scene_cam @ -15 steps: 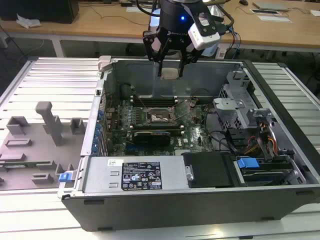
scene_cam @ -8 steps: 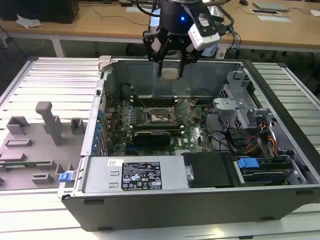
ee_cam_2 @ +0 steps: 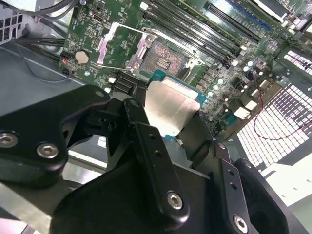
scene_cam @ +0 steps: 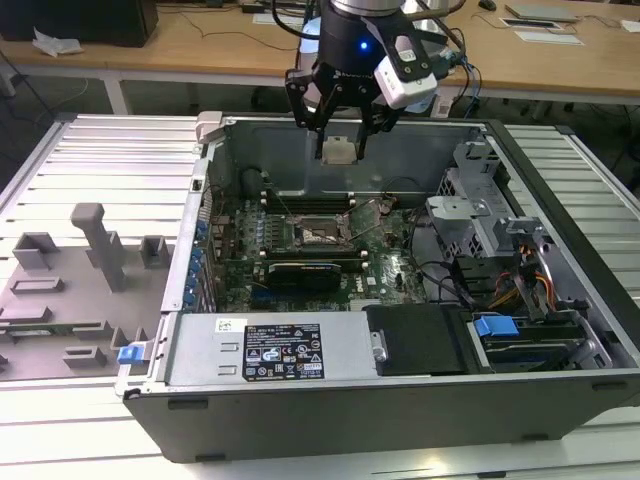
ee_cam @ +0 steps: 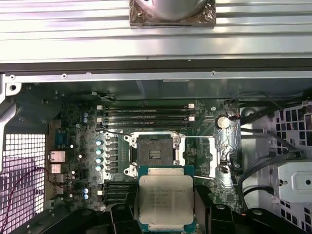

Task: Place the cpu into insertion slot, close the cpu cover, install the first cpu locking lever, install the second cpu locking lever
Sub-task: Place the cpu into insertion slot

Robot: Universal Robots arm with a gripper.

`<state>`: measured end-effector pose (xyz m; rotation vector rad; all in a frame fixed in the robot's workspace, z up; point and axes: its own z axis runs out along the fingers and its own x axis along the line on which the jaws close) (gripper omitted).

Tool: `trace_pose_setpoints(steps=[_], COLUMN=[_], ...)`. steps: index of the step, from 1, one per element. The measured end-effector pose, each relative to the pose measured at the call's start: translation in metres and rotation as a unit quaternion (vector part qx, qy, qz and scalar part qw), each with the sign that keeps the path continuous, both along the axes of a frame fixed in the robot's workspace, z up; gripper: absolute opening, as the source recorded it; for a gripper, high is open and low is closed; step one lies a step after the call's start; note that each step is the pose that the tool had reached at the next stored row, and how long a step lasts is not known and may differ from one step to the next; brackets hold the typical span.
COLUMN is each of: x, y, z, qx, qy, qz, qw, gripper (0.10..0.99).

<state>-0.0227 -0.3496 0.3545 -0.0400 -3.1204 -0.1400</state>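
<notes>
Back: we see a long wooden desk (scene_cam: 200, 48) with papers (scene_cam: 548, 36) and a black box (scene_cam: 80, 20) on it.
Work surface: we see a ribbed silver metal table (scene_cam: 110, 160).
Light: we find it bright and even.

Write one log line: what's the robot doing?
hand: shut on cpu | cpu: held over open case | insertion slot: empty | cpu cover: open

The cpu (ee_cam: 165, 197) in the black hand (scene_cam: 339, 150) has a dull silver top with faint dark print and a teal-green rim. Below the hand, the insertion slot (ee_cam: 155, 155) is black-framed with a grey, glinting pin field. Beside it, the cpu cover (ee_cam: 222, 158) is silver-grey. The motherboard (ee_cam: 78, 146) around them is dark green, dotted with pale blue capacitors (ee_cam: 99, 152). The worktop (scene_cam: 110, 160) is ribbed silver.
</notes>
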Motion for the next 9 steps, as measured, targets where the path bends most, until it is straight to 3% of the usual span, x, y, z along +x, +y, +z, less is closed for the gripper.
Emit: trace_pose_setpoints(steps=[4, 9], x=[-0.0055, -0.0073], y=[0.0005, 0.0005], z=[-0.0153, -0.0250], qx=[0.0000, 0.0000], qy=[-0.0049, -0.0051], qz=[0.000, 0.000], qw=[1.0000, 1.0000], gripper=[0.537, 0.537])
